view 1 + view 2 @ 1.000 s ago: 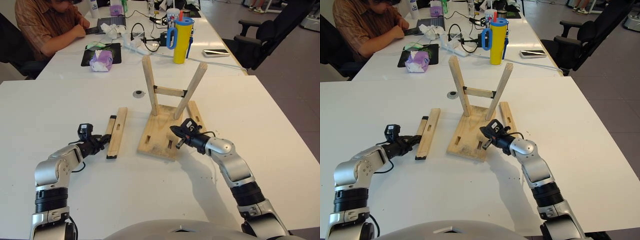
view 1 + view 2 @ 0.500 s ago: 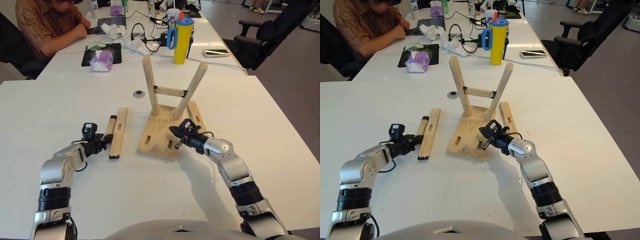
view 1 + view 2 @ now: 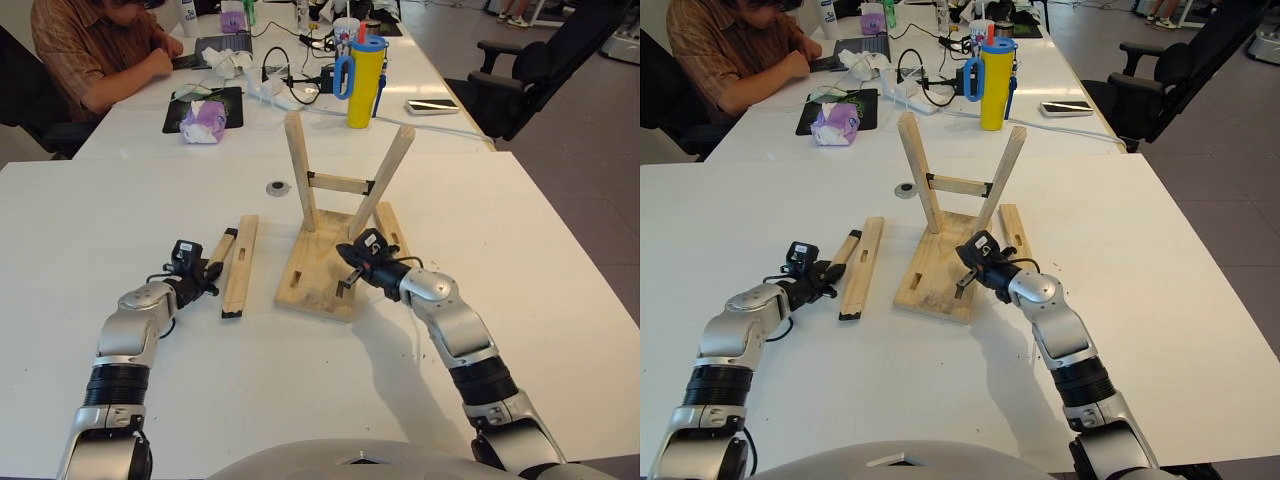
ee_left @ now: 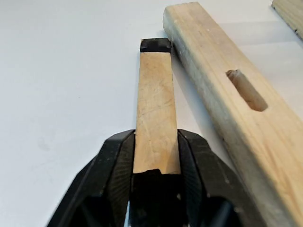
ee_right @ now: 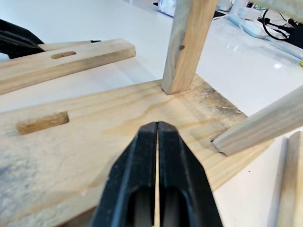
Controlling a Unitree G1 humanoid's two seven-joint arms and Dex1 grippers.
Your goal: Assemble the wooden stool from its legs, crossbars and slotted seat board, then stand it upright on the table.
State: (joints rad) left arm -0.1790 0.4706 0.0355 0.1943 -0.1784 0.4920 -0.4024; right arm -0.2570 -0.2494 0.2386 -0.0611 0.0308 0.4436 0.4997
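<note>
The slotted seat board (image 3: 318,282) lies flat mid-table. Two legs (image 3: 300,170) stand in its far slots, leaning apart, joined by a crossbar (image 3: 340,183). A loose leg (image 3: 240,264) lies left of the board, and another leg (image 3: 392,228) lies along its right side. Next to the left loose leg lies a short crossbar (image 4: 155,104) with black ends; my left gripper (image 4: 156,139) is shut on its near end. My right gripper (image 5: 157,130) is shut with nothing in it, low over the board's right part, pointing at the foot of a standing leg (image 5: 187,45).
A small round disc (image 3: 277,187) lies behind the loose parts. On the far table stand a yellow bottle (image 3: 365,80), a phone (image 3: 432,105), a purple pack (image 3: 204,120) and cables. A person sits at the back left. White table surface spreads on both sides.
My left gripper has moved forward and to the right, onto the short crossbar's near end. My right gripper has crept a little forward and left over the seat board.
</note>
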